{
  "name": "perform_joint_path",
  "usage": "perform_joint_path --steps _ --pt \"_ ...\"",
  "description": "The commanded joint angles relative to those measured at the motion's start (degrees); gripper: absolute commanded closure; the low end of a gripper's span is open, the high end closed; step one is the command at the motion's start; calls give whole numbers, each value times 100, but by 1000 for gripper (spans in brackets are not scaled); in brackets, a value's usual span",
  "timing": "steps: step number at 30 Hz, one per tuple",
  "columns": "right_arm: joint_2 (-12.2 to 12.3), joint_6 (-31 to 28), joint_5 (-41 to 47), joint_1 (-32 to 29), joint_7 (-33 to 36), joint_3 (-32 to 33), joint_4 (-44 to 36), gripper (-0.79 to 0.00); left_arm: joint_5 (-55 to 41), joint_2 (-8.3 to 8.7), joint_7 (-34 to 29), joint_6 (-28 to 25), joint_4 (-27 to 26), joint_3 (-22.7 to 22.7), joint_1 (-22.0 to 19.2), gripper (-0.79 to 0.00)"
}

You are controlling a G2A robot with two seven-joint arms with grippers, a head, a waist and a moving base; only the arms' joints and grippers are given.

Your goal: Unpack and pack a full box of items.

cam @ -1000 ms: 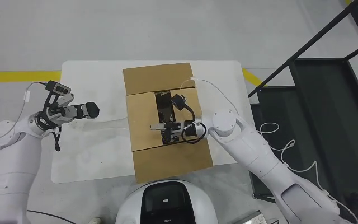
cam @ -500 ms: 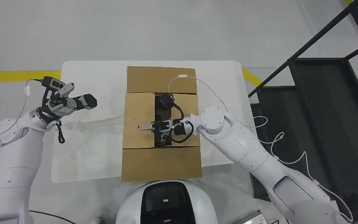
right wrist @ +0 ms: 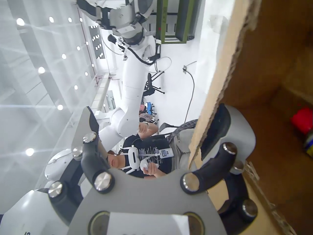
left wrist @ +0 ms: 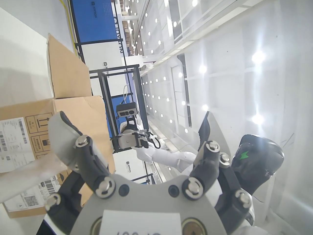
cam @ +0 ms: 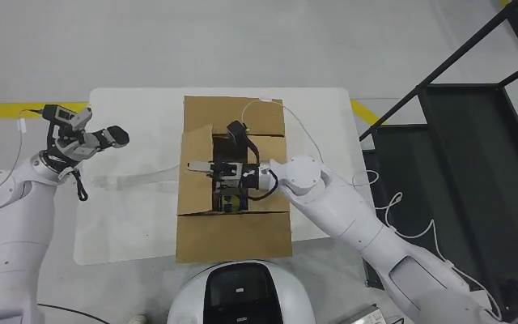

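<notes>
My right gripper, jaws apart, straddles the box's left flap, which runs near-to-far; my left gripper, also apart, hangs well left.

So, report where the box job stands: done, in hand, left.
Done: on the box, the far flap and near flap lie folded out. In hand: the right gripper, open, straddles a side flap at its edge. Left: a red item sits inside, so unpacking and repacking look undone; the left gripper hangs open beside the box.
</notes>
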Motion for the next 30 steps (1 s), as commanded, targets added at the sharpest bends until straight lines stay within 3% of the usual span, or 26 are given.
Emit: perform_joint_path --steps 1,8,17,24,30 --pt "-120 -153 134 123 -115 -186 150 -785 -38 -9 133 21 23 -10 -51 -785" --pt "-743 -718 791 659 -358 -1052 827 -785 -27 -38 250 27 53 36 -236 -785" --pt "-1365 -628 731 1166 -77 -1748 1669 -785 -182 -181 -161 274 323 503 -377 -785" --pt "-1390 -389 494 1233 37 -1527 1711 -785 249 -274 -643 69 567 948 -447 -785" --pt "-1025 -11 103 925 -78 -713 1160 -785 709 -216 -580 -171 808 894 -504 -785"
